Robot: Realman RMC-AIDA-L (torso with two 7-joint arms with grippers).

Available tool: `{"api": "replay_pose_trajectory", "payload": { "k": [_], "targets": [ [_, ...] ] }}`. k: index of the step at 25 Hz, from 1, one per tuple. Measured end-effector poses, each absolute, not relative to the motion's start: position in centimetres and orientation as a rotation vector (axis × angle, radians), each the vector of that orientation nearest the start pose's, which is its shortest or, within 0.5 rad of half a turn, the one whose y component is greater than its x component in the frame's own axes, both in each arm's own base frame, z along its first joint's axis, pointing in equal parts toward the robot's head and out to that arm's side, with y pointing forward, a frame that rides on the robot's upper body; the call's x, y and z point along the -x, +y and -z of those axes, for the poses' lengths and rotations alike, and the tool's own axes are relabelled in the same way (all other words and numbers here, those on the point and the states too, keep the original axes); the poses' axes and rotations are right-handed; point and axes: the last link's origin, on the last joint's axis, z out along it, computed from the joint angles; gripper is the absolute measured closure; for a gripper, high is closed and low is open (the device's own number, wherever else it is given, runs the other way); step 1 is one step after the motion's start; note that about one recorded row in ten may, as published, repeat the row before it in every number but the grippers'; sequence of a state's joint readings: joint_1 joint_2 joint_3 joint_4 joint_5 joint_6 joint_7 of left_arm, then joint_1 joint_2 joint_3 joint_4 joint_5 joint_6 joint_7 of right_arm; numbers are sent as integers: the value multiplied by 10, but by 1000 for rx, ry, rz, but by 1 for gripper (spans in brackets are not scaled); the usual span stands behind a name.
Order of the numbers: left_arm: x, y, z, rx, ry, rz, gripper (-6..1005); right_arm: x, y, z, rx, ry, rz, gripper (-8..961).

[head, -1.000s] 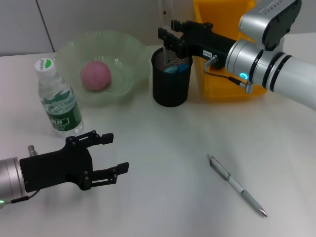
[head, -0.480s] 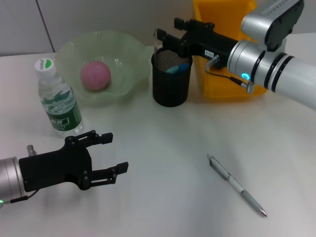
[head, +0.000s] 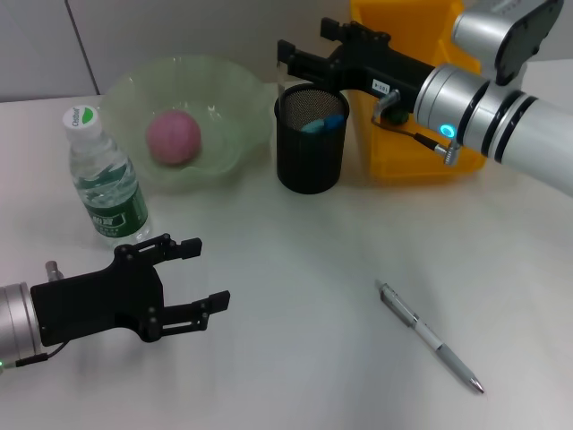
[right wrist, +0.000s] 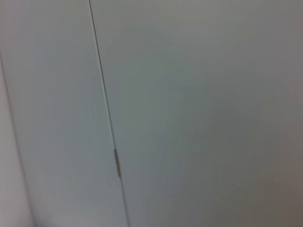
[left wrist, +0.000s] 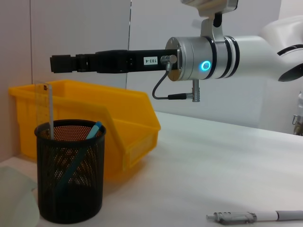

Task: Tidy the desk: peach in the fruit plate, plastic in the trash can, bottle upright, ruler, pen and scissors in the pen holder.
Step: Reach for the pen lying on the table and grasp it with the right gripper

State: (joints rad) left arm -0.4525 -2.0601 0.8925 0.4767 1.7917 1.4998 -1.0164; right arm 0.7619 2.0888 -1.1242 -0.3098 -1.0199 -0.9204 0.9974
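Observation:
A pink peach (head: 173, 136) lies in the green fruit plate (head: 228, 98). The bottle (head: 103, 179) stands upright to its left. In the black mesh pen holder (head: 311, 152) stand a clear ruler (left wrist: 43, 109) and a blue handle (head: 322, 123), perhaps the scissors. My right gripper (head: 306, 42) hovers just above the holder, open and holding nothing. On the table at the right front lies the silver pen (head: 430, 336). Near the front left, low over the table, my left gripper (head: 208, 273) is open and holds nothing. The bottle is plastic.
A yellow bin (head: 412, 90) stands behind and to the right of the pen holder, under my right arm. A wall panel fills the right wrist view.
My right gripper has let go of the ruler, which now stands in the pen holder, and has risen a little above the rim. The left arm has barely moved.

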Motion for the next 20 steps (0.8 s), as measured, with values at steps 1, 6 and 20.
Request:
{"api": "replay_pose_trajectory", "payload": {
  "k": [1, 6, 20],
  "targets": [
    [280, 297, 34, 2749, -365, 731, 167, -196, 430, 38, 2207, 617, -888, 133],
    [278, 300, 35, 2748, -366, 731, 167, -182, 423, 28, 2285, 674, -930, 123],
    [275, 305, 35, 2742, -377, 728, 167, -145, 400, -3, 2609, 1074, -454, 126]
  ]
}}
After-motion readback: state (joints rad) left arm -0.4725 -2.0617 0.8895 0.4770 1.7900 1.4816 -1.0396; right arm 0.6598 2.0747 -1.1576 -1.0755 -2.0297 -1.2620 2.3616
